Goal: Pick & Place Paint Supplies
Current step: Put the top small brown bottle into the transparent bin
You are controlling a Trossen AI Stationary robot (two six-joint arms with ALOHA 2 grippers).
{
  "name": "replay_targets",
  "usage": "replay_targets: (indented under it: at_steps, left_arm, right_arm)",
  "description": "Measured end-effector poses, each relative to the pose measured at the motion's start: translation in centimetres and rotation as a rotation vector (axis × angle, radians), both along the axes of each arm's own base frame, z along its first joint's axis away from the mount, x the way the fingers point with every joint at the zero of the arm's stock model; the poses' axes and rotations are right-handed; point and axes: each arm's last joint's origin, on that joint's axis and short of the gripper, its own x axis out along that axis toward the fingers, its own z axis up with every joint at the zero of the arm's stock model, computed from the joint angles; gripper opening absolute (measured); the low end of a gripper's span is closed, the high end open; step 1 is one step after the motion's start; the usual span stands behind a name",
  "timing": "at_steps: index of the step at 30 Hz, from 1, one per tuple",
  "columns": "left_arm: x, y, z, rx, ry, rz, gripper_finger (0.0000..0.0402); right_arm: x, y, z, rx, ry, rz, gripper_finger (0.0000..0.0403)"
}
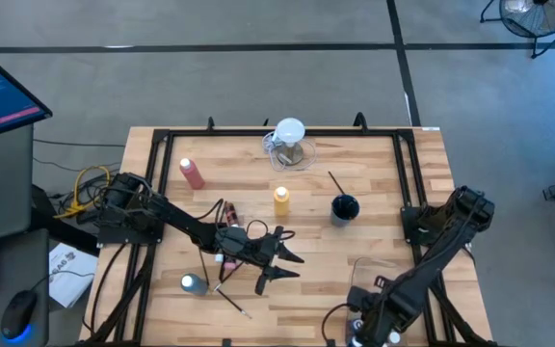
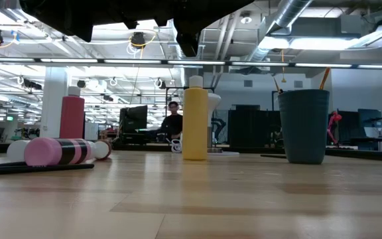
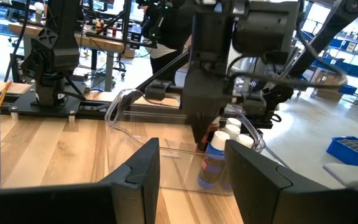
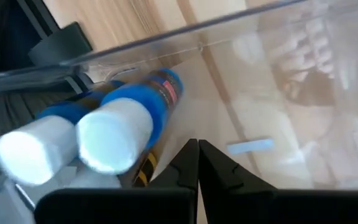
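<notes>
Three tall squeeze bottles showed: a pink-red bottle [image 1: 192, 173] upright near the left rail, a yellow bottle [image 1: 281, 200] upright mid-worktop, and a blue bottle [image 4: 143, 107] standing inside the clear bin [image 1: 369, 275] at the near right, beside at least two white-capped small bottles [image 3: 232, 129]. One more small bottle [image 1: 193, 283] stood near the front left, and another, pink [image 2: 52, 151], lay on its side. Several brushes were visible: two [image 1: 337, 183] leaning in the dark cup [image 1: 344, 208], others [image 1: 234, 300] flat on the wood. The left hand [image 1: 287, 265] hovered mid-worktop, fingers apart and holding nothing. The right hand [image 4: 197, 163] was down inside the bin, fingers pressed together, gripping nothing. The worktop [image 1: 383, 183] was pale butcher-block framed by black rails, with a white-globed lamp [image 1: 289, 145] at the back. Beyond lay grey floor, a monitor, and an open office with a seated person [image 2: 172, 123].
</notes>
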Motion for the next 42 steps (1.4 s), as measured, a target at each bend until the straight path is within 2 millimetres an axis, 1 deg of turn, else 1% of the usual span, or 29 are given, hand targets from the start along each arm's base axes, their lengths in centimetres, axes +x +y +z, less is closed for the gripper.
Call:
replay_targets:
  at_steps: [5, 10, 13, 17, 20, 24, 28, 31, 34, 38, 40, 42]
  left_arm:
    - [0.0, 0.0, 0.0, 0.0, 0.0, 0.0, 0.014]
    - [0.0, 0.0, 0.0, 0.0, 0.0, 0.0, 0.014]
    - [0.0, 0.0, 0.0, 0.0, 0.001, 0.0, 0.014]
    - [0.0, 0.0, 0.0, 0.0, 0.0, 0.0, 0.014]
    - [0.0, 0.0, 0.0, 0.001, 0.0, -0.014, 0.014]
    - [0.0, -0.1, 0.0, 0.001, 0.002, -0.028, 0.014]
    - [-0.5, -0.9, 0.2, 0.013, 0.013, -0.096, 0.014]
    - [-1.7, -2.3, 1.8, 0.079, -0.008, -0.143, 0.014]
    - [-3.9, -3.9, 3.8, 0.167, -0.004, -0.101, 0.014]
    - [-7.7, -6.0, 6.7, 0.279, 0.009, 0.057, 0.014]
    - [-9.6, -6.8, 7.6, 0.318, 0.023, 0.141, 0.014]
    - [-11.1, -7.4, 8.1, 0.343, 0.035, 0.214, 0.014]
  right_arm:
    - [0.1, -0.2, 2.4, -0.081, -0.008, 0.021, 0.0]
    - [-0.1, -1.1, 5.4, -0.233, -0.024, 0.017, 0.0]
    - [-0.1, -1.7, 7.1, -0.337, -0.073, 0.012, 0.0]
    - [0.3, -2.4, 8.9, -0.459, -0.199, 0.008, 0.0]
    - [0.8, -2.6, 9.6, -0.525, -0.29, 0.056, 0.0]
    - [1.5, -2.9, 9.9, -0.583, -0.346, 0.118, 0.0]
    - [2.3, -3.1, 10.0, -0.643, -0.413, 0.18, 0.0]
    - [3.1, -3.3, 10.1, -0.67, -0.442, 0.231, 0.0]
    - [3.8, -3.6, 10.2, -0.698, -0.467, 0.275, 0.0]
    - [5.1, -4.0, 10.4, -0.737, -0.506, 0.335, 0.0]
    - [6.0, -4.3, 10.5, -0.745, -0.529, 0.368, 0.0]
    - [7.3, -4.7, 10.6, -0.725, -0.55, 0.411, 0.0]
